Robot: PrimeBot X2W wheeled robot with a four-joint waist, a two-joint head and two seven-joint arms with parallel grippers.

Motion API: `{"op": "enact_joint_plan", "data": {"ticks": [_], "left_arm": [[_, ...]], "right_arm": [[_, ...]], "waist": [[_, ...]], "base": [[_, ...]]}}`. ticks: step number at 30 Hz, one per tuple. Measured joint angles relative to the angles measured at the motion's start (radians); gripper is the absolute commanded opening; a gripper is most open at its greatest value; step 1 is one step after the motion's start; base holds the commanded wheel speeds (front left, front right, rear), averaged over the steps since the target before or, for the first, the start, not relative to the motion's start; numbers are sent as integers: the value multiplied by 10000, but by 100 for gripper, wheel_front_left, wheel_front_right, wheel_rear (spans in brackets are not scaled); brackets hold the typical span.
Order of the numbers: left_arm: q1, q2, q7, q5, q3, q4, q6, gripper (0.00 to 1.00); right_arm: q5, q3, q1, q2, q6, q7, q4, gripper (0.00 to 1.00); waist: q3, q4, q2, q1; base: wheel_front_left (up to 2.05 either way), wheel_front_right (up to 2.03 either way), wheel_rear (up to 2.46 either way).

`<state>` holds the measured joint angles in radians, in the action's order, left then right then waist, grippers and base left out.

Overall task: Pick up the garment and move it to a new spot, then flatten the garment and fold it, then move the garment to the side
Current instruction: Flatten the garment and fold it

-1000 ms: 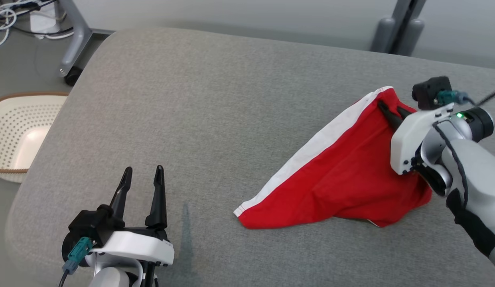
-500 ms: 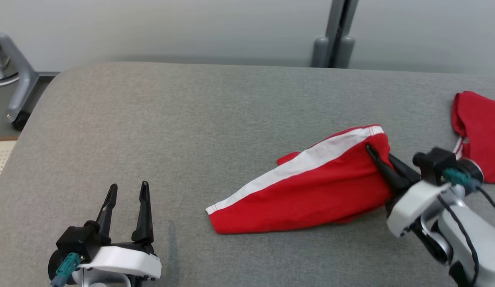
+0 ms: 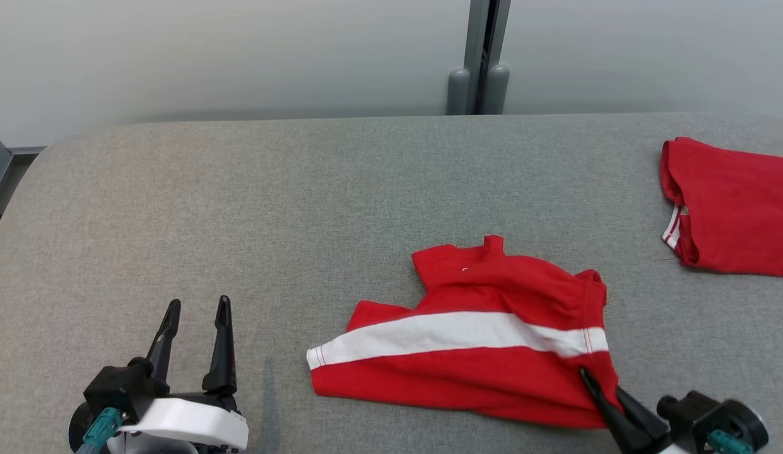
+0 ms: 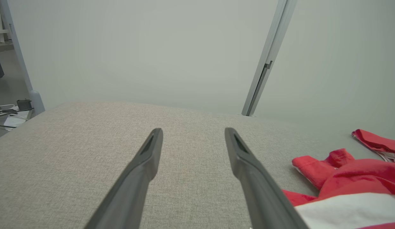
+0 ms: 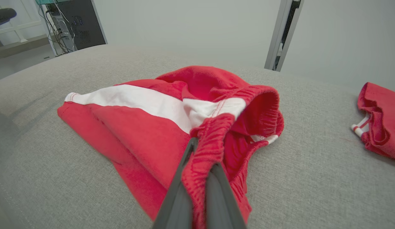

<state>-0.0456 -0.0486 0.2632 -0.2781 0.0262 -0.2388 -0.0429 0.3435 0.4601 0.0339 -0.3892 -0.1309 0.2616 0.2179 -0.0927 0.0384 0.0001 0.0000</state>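
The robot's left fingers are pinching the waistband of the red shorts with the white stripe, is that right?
No, the right fingers pinch the waistband of the red shorts, as the right wrist view shows; the left fingers stand open, apart from them.

- Looks like a test lab: bare pale partition walls (image 3: pixel 240 57) meet at a grey post (image 3: pixel 479 57).
- A dark computer cabinet (image 5: pixel 84 22) trails cables (image 5: pixel 62 27) beyond the padded bench (image 3: pixel 240 189).

Rt edge cuts far red garment (image 3: pixel 732 208); btm edge crops right tool (image 3: pixel 600 382).
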Motion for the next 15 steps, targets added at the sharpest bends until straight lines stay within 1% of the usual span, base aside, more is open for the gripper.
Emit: {"op": "enact_joint_plan", "data": {"ticks": [3, 4, 5, 6, 9, 15], "left_arm": [[28, -2, 0, 19, -36, -40, -6, 100], [45, -2, 2, 23, -44, -48, -13, 100], [81, -4, 2, 25, -61, -59, -13, 100], [125, -2, 2, 25, -67, -73, -17, 100], [219, -2, 2, 38, -115, -100, -86, 100], [389, -2, 2, 71, -297, -104, -123, 100]], "right_arm": [[13, -190, -377, 268, 0, 0, 245, 0], [35, -224, -471, 343, 0, 0, 389, 40], [35, -339, -574, 426, 0, 0, 433, 96], [61, -441, -618, 516, 0, -2, 470, 100], [48, -930, -711, 784, 0, -2, 313, 100], [-284, -1779, -896, 1093, 0, -2, -328, 100]], "waist": [[106, -70, 0, 0], [148, -87, 0, 0], [185, -104, 0, 0], [223, -120, 0, 0], [336, -174, 0, 0], [545, -313, 0, 0]], "base": [[0, 0, 0], [0, 0, 0], [0, 0, 0], [0, 0, 0], [0, 0, 0], [0, 0, 0]]}}
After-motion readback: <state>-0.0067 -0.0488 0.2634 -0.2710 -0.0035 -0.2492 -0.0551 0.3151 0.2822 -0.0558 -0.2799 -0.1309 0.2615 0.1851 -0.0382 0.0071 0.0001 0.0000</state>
